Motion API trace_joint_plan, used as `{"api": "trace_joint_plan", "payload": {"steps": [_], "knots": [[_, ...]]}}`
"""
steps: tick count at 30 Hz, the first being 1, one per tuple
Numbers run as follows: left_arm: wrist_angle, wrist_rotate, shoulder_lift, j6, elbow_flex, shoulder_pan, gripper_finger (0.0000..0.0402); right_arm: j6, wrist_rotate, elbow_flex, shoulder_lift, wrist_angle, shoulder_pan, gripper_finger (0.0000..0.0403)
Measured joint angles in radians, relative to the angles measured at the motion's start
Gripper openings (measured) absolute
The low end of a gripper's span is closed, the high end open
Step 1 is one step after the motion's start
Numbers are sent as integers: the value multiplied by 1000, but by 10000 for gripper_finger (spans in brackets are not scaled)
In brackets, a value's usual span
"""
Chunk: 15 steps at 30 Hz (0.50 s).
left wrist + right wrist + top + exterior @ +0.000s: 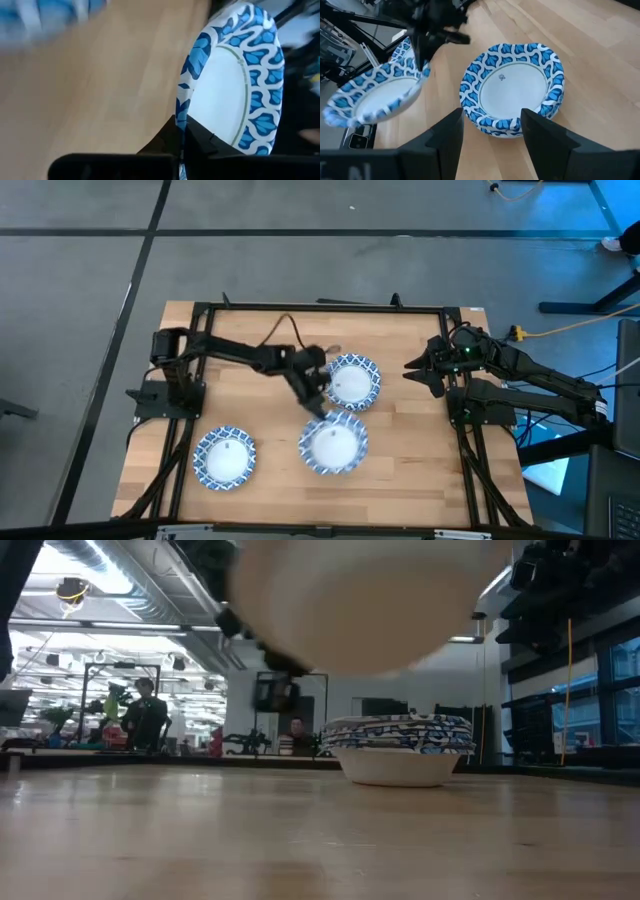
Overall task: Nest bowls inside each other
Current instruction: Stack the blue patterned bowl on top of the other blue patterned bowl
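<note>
We are reaching our left arm from the bench's left edge out over the middle, its left end effector (318,406) pointing down with the fingers (197,142) pinching shut on the rim of a bowl (333,445). We are keeping our right arm folded at the bench's right edge, its right end effector (415,369) standing open with fingers (447,142) spread apart.

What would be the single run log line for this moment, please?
left claw: shut on lifted bowl rim | right claw: open, waiting at right edge | stacked bowls: centre | third bowl: front left
</note>
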Motion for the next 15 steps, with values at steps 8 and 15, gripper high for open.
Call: {"api": "trace_joint_plan", "payload": {"steps": [8,15], "knots": [[170,-118,0,-80,0,160,1,-27,0,0,0,-2,0,198],[155,-327,0,-75,0,242,0,-52,0,0,0,-2,0,198]]}}
